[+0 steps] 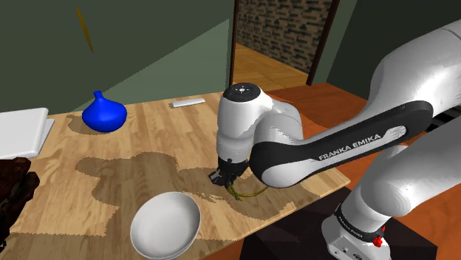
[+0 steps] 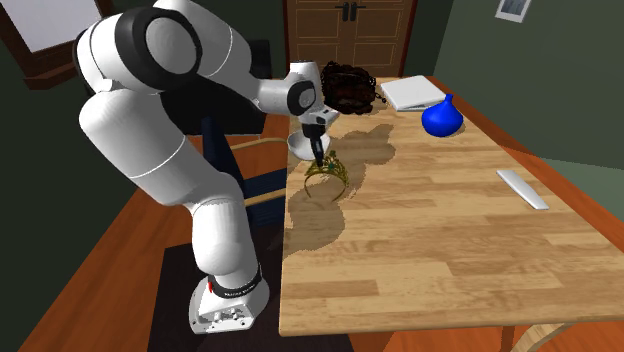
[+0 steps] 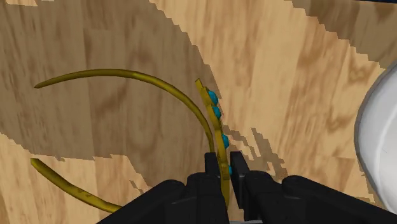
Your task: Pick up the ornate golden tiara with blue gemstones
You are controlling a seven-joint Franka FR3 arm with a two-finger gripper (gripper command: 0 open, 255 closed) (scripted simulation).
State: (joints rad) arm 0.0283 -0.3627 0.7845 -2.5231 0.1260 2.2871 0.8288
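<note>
A wooden table (image 1: 148,140) is seen, over which the white arm (image 1: 332,148) is bent from its stand. A white bowl (image 1: 165,224) is set near the table's edge, and a blue vase (image 1: 103,114) is placed well apart from it, towards the far side. The golden tiara (image 3: 224,140) is found just beside the bowl, close to the edge nearest the stand (its thin band curves away from the fingers in the wrist view). Its jewelled front, studded with blue stones, is pinched between the two black fingers of the gripper (image 3: 223,159), which is pointed down at the tabletop. Whether the tiara is touching the wood cannot be told.
</note>
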